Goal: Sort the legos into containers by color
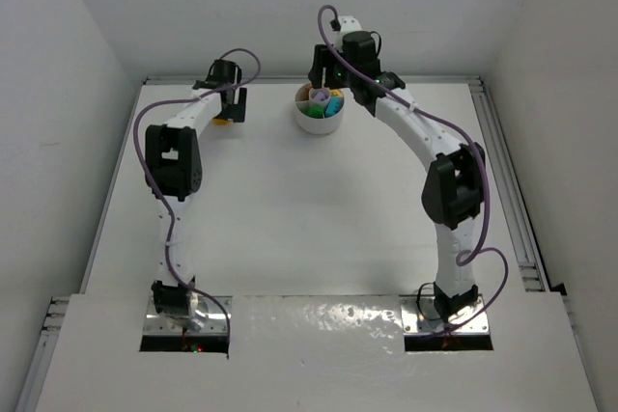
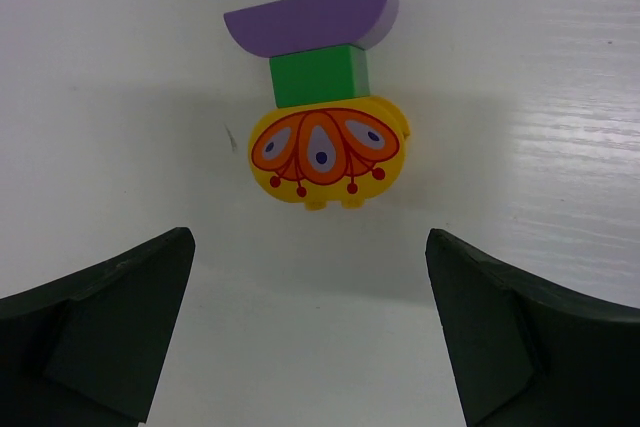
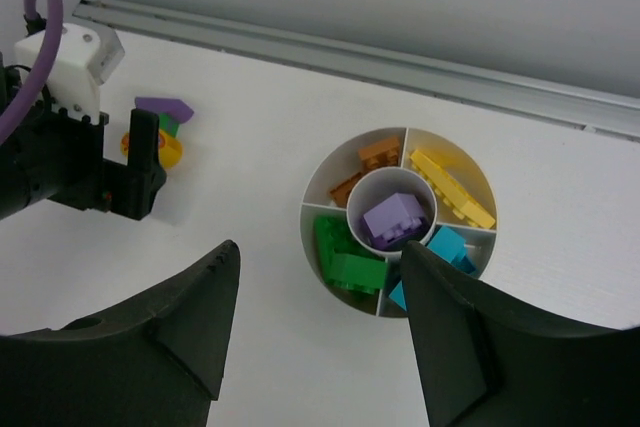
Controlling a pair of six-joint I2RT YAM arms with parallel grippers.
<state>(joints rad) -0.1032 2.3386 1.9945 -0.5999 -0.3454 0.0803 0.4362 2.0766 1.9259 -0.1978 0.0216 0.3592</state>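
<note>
A round white dish (image 3: 330,182) stands at the far middle of the table, also in the top view (image 1: 320,123). It holds orange bricks (image 3: 365,167), yellow bricks (image 3: 450,187), teal bricks (image 3: 447,247), green bricks (image 3: 345,257) and a purple brick (image 3: 392,217) in the centre cup. Three joined bricks lie on the table left of the dish: a yellow patterned one (image 2: 325,152), a green one (image 2: 318,75) and a purple one (image 2: 310,19). My left gripper (image 2: 310,277) is open just before them. My right gripper (image 3: 320,287) is open and empty above the dish's near side.
A metal rail (image 3: 350,47) runs along the table's far edge below the white wall. A second rail (image 1: 507,176) runs down the right side. The left arm's wrist (image 3: 70,147) shows beside the joined bricks in the right wrist view.
</note>
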